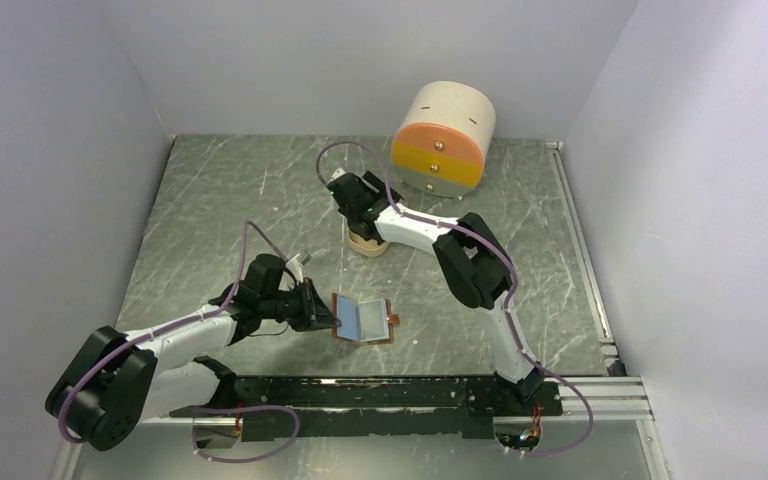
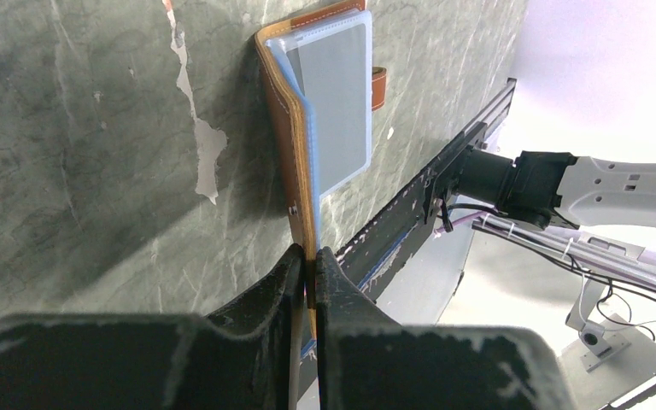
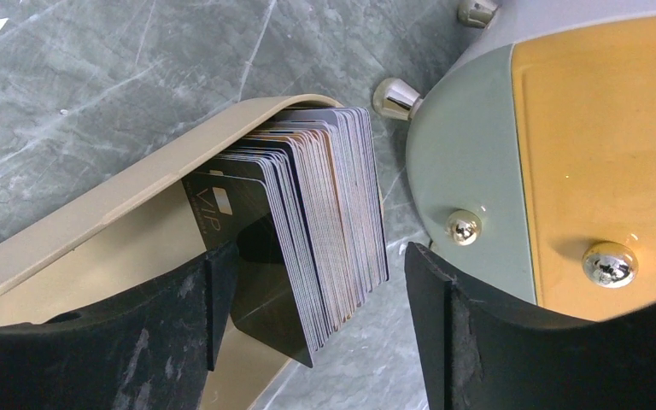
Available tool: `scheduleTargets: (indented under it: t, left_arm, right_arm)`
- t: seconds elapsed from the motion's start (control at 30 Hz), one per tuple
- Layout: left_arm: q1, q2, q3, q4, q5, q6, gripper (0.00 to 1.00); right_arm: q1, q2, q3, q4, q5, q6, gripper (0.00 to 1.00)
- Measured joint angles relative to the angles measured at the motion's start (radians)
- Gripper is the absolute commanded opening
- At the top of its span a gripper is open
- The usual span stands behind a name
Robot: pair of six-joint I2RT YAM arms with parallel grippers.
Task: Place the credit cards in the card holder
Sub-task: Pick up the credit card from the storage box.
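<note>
The tan leather card holder (image 1: 365,320) lies open on the table with its clear pockets up and its snap tab on the right. My left gripper (image 1: 317,308) is shut on the holder's left leather flap. In the left wrist view the gripper (image 2: 310,272) pinches that flap's edge (image 2: 289,137), and a grey card (image 2: 335,94) shows inside a clear pocket. A stack of several credit cards (image 3: 329,231) stands on edge in a beige tray (image 3: 94,213), with a black card in front. My right gripper (image 3: 320,299) is open, with its jaws on either side of the stack, touching nothing.
The round cream-and-orange drawer box (image 1: 443,140) stands at the back, just right of the tray (image 1: 368,245); it also shows in the right wrist view (image 3: 598,154), close to the right finger (image 3: 461,325). Grey walls enclose the table. A black rail (image 1: 390,392) runs along the near edge.
</note>
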Motion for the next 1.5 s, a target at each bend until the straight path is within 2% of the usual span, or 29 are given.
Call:
scheduleTargets:
  t: [0.57,1.17,1.4,1.5]
  left_arm:
    - [0.0,0.012,-0.005,0.023,0.005,-0.013,0.11]
    - [0.0,0.013,-0.013,0.045,0.01,-0.024,0.11]
    - [0.0,0.024,-0.014,0.048,0.011,-0.024,0.11]
    - [0.0,0.028,-0.017,0.054,0.011,-0.024,0.11]
  right_arm:
    - [0.0,0.002,0.002,-0.004,0.005,0.001,0.52]
    - [0.0,0.001,0.029,-0.028,0.004,0.002,0.42]
    - [0.0,0.001,0.044,-0.046,-0.003,0.007,0.32]
    - [0.0,0.001,0.051,-0.065,-0.016,0.014,0.22]
